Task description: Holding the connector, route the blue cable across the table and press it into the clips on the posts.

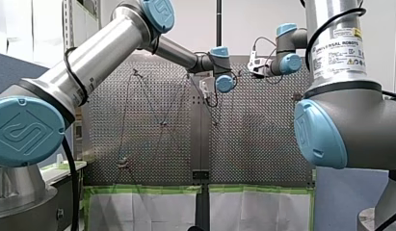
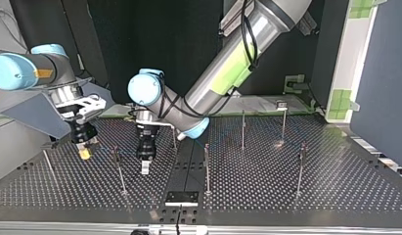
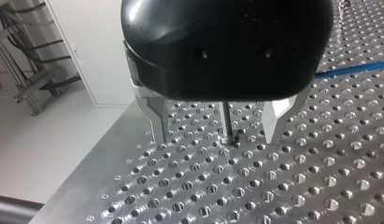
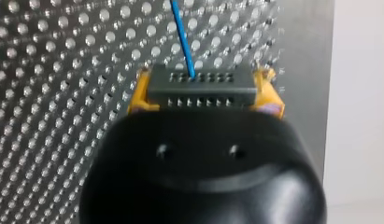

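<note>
- The right gripper, with yellow pads, is clamped on the dark grey rectangular connector, one pad against each of its ends.
- The thin blue cable leaves the connector's face and runs off over the holes ahead of that gripper.
- The left gripper, black with bare metal fingers, is spread wide and grips nothing. A slim metal post stands between the fingers and touches neither.
- A stretch of the cable hangs above the table beside the left gripper, outside its fingers.
- The step looks like mid-routing: the connector is in hand and the cable is not yet seated at this post. Whether other clips are already filled cannot be told.
- The next move likely calls for the right arm to draw the cable taut against the post's clip. The left arm would then press it in gently, since the post looks slender.
- The perforated metal table is bright. More thin posts stand well apart on it, and a black plate sits at the middle of its near edge in the top view.
- A white wall and metal framing show past the table's edge in the left wrist view. A green tape strip borders the table in the front view.
</note>
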